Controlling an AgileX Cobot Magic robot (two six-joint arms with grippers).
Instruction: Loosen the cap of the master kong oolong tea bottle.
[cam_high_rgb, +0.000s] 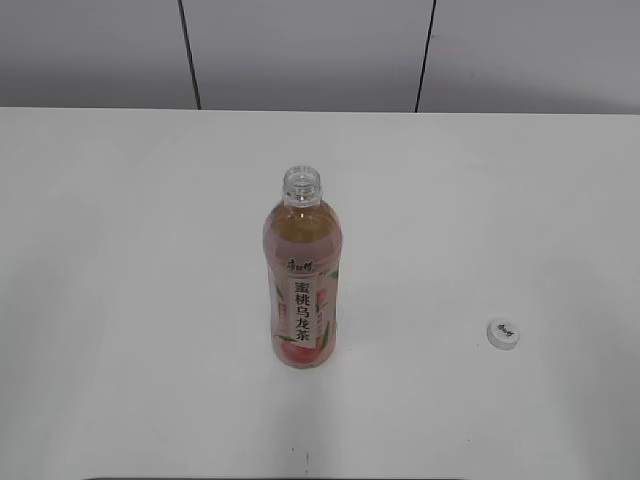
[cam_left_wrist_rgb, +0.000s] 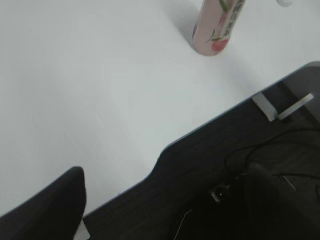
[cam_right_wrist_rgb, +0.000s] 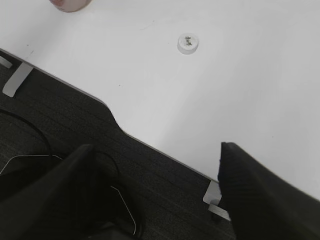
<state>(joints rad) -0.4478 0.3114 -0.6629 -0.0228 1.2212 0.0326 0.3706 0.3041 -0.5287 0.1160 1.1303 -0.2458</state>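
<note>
White table (cam_high_rgb: 120, 300): bottle (cam_high_rgb: 303, 290) upright, cap (cam_high_rgb: 504, 333) off; right jaws apart, left unclear.

The master kong oolong tea bottle (cam_high_rgb: 303, 280) stands upright near the middle of the table (cam_high_rgb: 120, 250), its neck open. The cap (cam_high_rgb: 504, 333) lies flat on the table to the bottle's right, well apart from it and slightly farther from the front edge. A wall (cam_high_rgb: 300, 50) rises behind the table.
</note>
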